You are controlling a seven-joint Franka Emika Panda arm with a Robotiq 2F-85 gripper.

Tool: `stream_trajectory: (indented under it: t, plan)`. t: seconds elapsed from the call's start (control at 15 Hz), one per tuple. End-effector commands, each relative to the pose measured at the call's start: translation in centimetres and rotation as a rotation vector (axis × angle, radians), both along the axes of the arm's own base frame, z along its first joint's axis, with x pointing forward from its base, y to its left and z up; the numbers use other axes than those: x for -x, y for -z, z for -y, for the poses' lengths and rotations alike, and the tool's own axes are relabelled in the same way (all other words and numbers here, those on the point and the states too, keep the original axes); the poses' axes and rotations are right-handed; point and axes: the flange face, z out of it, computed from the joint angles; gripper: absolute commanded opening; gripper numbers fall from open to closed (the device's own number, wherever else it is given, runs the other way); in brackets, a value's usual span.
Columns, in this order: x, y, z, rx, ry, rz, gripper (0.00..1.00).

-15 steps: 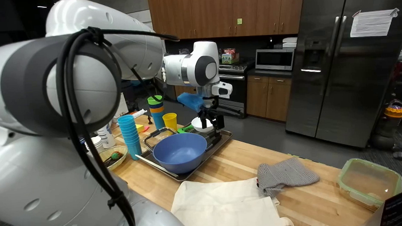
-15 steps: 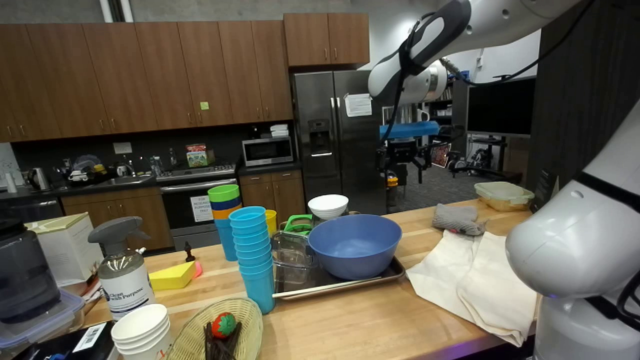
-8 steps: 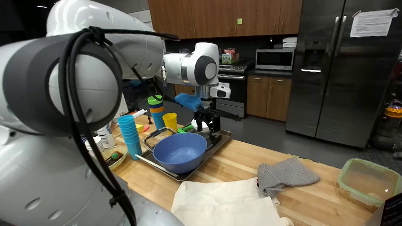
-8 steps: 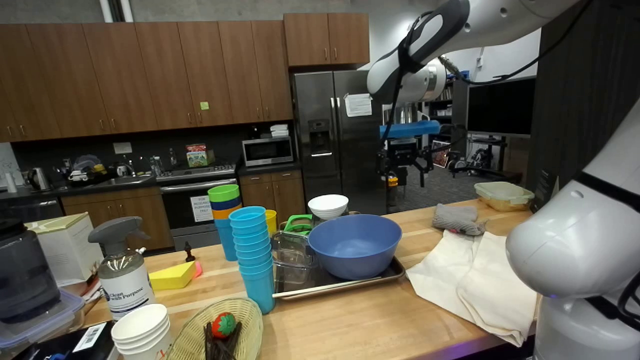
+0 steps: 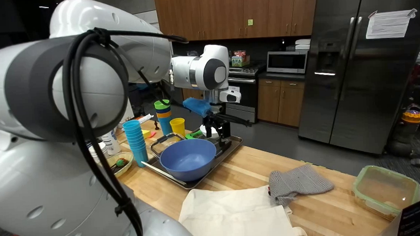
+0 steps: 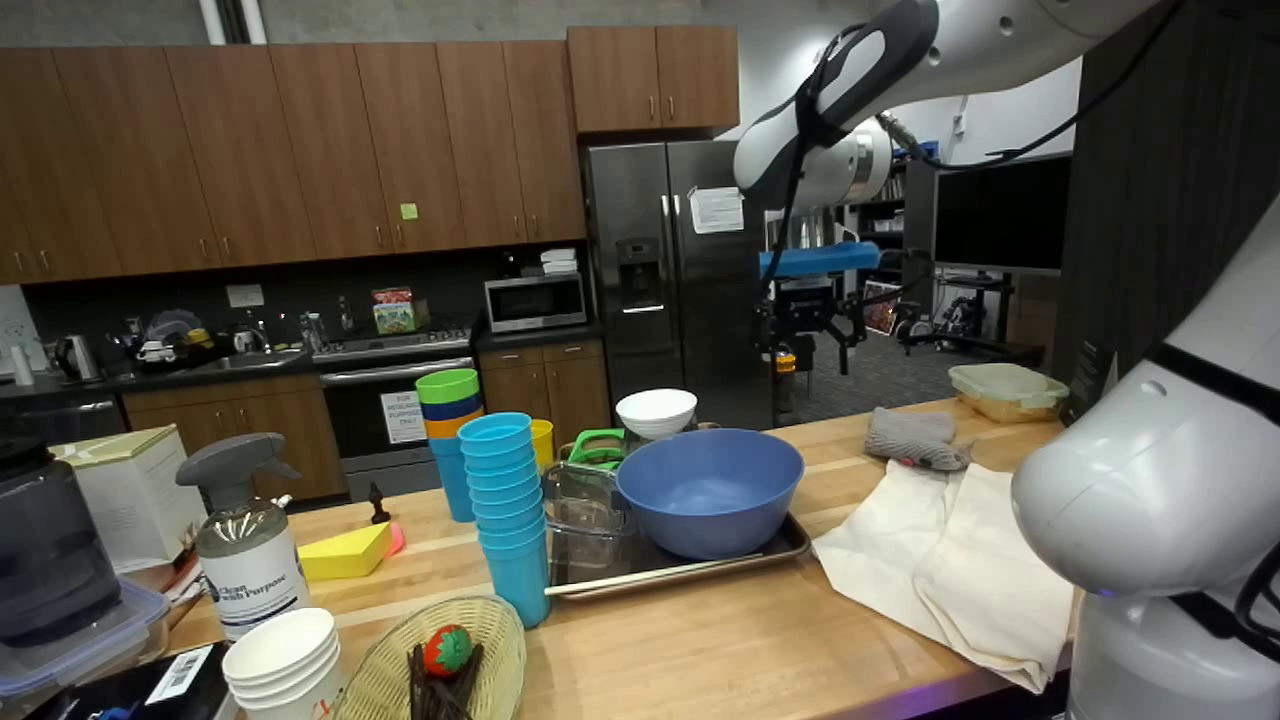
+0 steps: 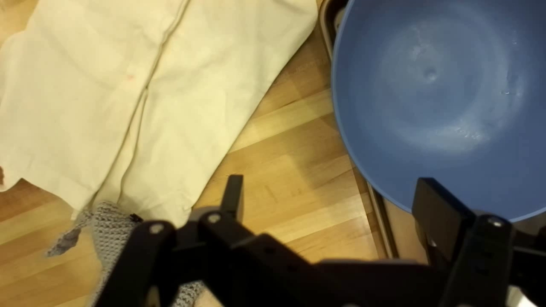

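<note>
My gripper (image 7: 330, 183) is open, with its two black fingers wide apart and nothing between them. It hangs above the counter, and it also shows in both exterior views (image 5: 216, 134) (image 6: 808, 350). A large blue bowl (image 5: 188, 161) stands on a dark baking tray (image 5: 234, 148) and is the thing nearest the gripper. In the wrist view the right finger overlaps the rim of the blue bowl (image 7: 431, 106). Bare wood and the tray's edge show between the fingers. A cream cloth (image 7: 149, 94) lies left of the bowl there, with a grey knitted piece (image 7: 111, 226) below it.
A white bowl (image 6: 657, 412), a clear container (image 6: 588, 515) and a pale stick (image 6: 650, 577) are on or by the tray. Tall stacked blue cups (image 6: 510, 510), a wicker basket (image 6: 500, 640) and a spray bottle (image 6: 250, 560) stand nearby. A lidded container (image 5: 386, 191) sits at the counter's far end.
The gripper turned about the wrist and shifted slightly between one second and half a second ago. It has barely moved since. The objects on the counter have not moved.
</note>
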Motion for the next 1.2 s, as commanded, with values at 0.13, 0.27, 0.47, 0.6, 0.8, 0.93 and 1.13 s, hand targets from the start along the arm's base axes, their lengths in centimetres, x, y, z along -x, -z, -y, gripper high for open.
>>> stream_trajectory:
  t: [0.13, 0.27, 0.47, 0.6, 0.8, 0.93, 1.13]
  plan:
    - [-0.02, -0.05, 0.01, 0.000, 0.000, 0.000, 1.00]
    - [-0.02, -0.05, 0.01, 0.000, 0.000, 0.000, 1.00]
    - [0.13, -0.12, 0.01, -0.014, 0.001, -0.013, 1.00]
    - [0.12, -0.10, -0.04, -0.029, 0.000, -0.014, 1.00]
    - [0.01, -0.11, -0.17, -0.040, 0.017, 0.001, 1.00]
    - [-0.03, -0.15, -0.21, -0.053, 0.021, 0.003, 1.00]
    - [0.08, -0.17, -0.37, -0.075, 0.027, -0.025, 1.00]
